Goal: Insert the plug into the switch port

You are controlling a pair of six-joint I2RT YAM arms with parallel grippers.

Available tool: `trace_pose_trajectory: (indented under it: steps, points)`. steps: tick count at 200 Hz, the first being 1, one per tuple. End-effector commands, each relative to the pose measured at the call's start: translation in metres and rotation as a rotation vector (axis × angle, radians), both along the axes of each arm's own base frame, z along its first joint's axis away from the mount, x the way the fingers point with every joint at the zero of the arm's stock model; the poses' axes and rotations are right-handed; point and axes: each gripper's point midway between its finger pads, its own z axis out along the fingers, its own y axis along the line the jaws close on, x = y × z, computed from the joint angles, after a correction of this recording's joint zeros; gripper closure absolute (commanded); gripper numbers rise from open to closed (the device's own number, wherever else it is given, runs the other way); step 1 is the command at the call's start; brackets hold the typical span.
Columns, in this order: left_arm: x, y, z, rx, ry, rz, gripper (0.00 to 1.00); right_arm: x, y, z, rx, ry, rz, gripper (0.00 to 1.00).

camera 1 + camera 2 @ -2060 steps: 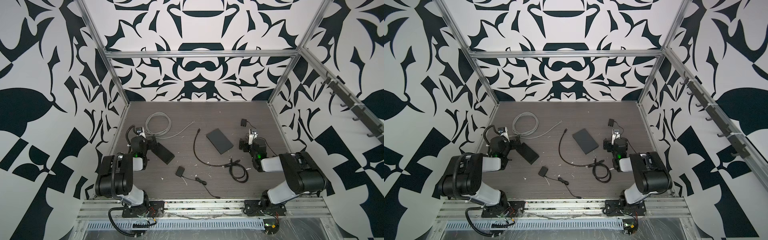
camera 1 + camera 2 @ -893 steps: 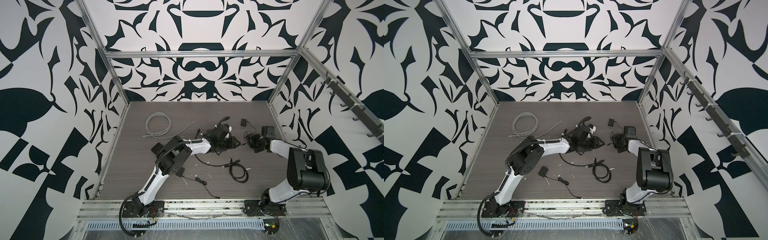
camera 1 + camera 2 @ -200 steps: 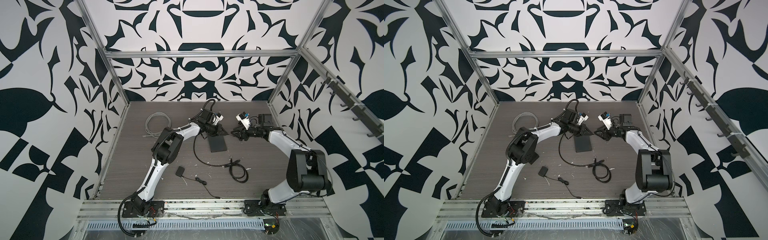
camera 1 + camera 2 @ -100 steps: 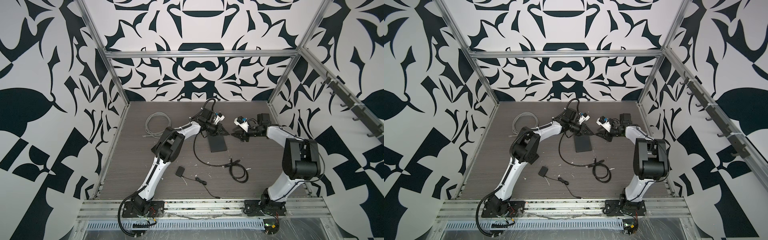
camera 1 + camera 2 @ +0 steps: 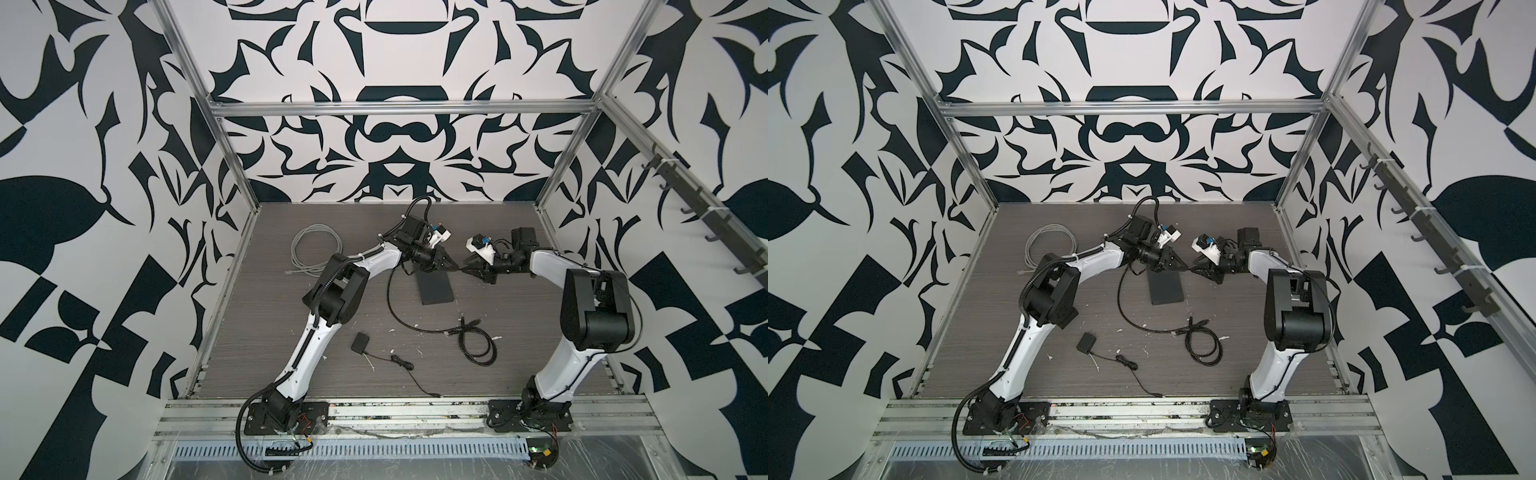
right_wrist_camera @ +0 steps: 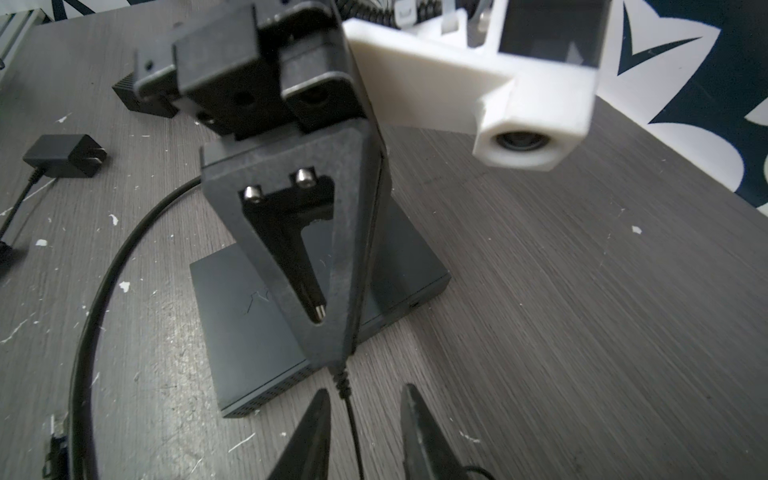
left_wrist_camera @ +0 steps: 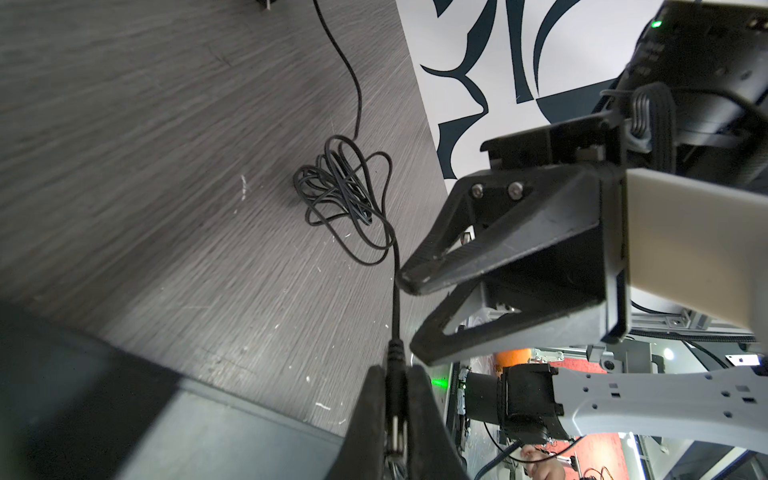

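The plug (image 7: 395,399) is being held clamped between the closed jaws of the left gripper (image 5: 454,268). It is hanging above the table (image 5: 257,324) at about 2 o'clock from the switch (image 5: 434,289), which is lying flat. The plug's cable (image 6: 351,411) is running out between the parted jaws of the right gripper (image 6: 365,390). The two grippers are pointing at each other, tips just beside one another. A grey cable coil (image 5: 316,249) is lying at 9 o'clock of the switch, and a power adapter (image 5: 360,344) at 8 o'clock.
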Motion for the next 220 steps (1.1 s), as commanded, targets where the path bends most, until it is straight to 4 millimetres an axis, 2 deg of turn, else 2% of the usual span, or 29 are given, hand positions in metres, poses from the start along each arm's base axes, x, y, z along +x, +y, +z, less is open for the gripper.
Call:
trace_pose_trajectory:
  steps: [1,42,83,129,220]
  points:
    - [0.0,-0.002,0.007,-0.034,-0.005,-0.023,0.9,0.003,0.009,0.016,0.013,-0.051,0.042,0.68]
    - [0.001,-0.003,0.011,-0.039,-0.007,-0.021,0.9,-0.001,0.013,0.013,-0.004,-0.033,0.064,0.7]
    - [0.001,-0.004,0.024,-0.056,-0.03,-0.022,0.9,-0.004,0.011,0.011,-0.032,-0.013,0.074,0.7]
    - [0.0,-0.003,0.026,-0.053,-0.034,-0.023,0.91,-0.005,0.009,0.01,-0.047,-0.007,0.074,0.74]
    - [-0.001,-0.003,0.039,-0.082,-0.042,-0.03,0.92,-0.003,0.008,0.007,-0.057,-0.014,0.061,0.72]
